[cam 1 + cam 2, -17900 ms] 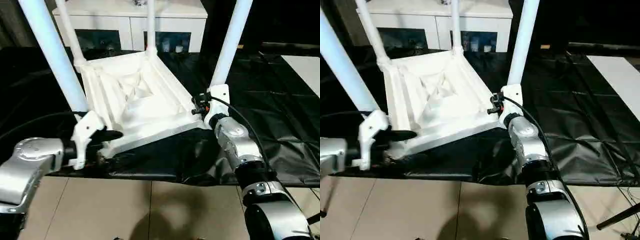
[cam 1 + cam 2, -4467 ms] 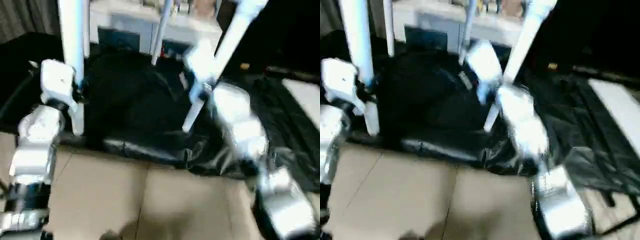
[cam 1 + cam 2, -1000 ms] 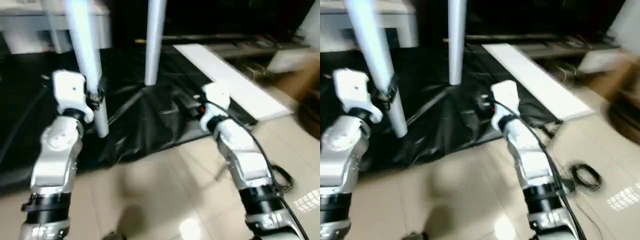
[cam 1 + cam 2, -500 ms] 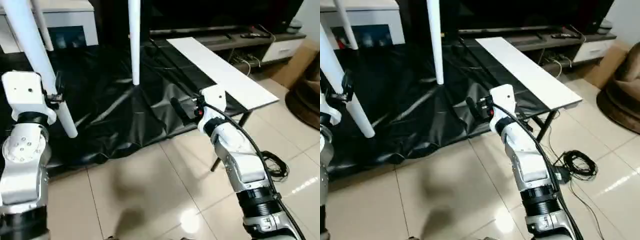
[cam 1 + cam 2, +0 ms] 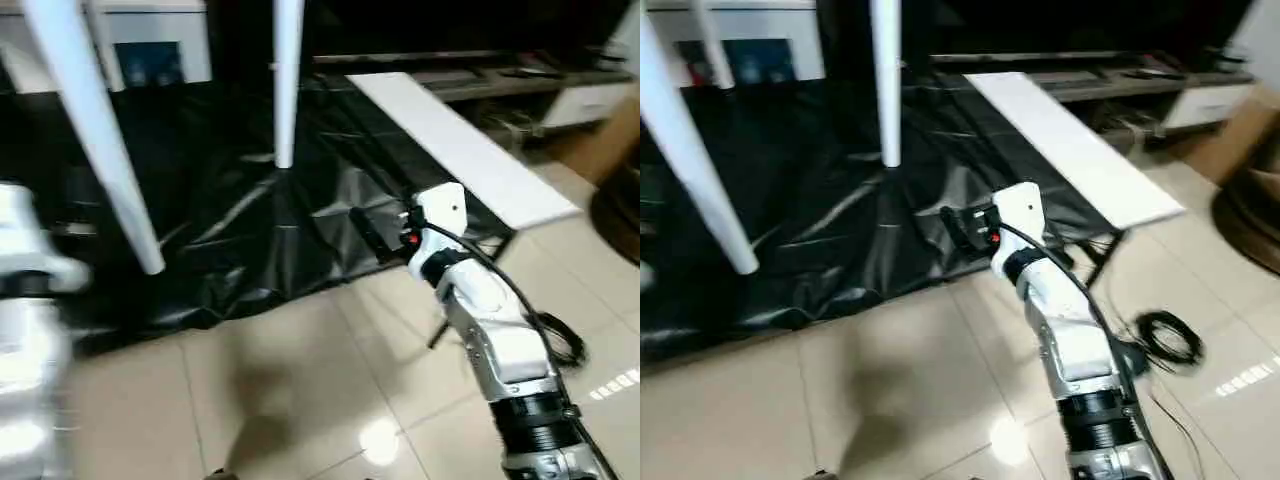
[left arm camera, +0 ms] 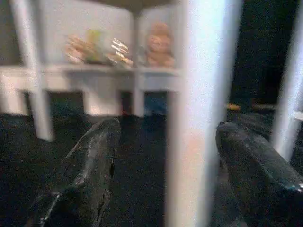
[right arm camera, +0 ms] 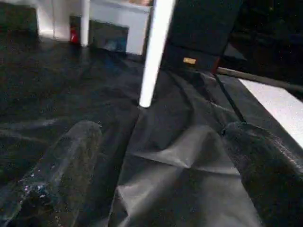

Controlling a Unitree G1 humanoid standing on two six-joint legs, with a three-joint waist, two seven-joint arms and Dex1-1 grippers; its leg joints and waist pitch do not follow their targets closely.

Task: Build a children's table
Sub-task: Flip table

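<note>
While your head camera looks down over the black-covered worktop (image 5: 240,230), the children's table stands on it with its legs pointing down: one tapered leg (image 5: 95,130) slants on your left, a second leg (image 5: 287,85) stands further back, its tip resting on the cover. Your white cabinet (image 5: 150,45) sits behind, a white board (image 5: 1070,145) runs along the worktop's right edge, and tiled floor (image 5: 300,390) lies below. Your right gripper (image 7: 161,165) is clear of the table, fingers spread, holding nothing. Your left gripper (image 6: 165,156) has fingers (image 6: 90,165) either side of a leg (image 6: 199,109); probably not clamped, gaps show on both sides.
</note>
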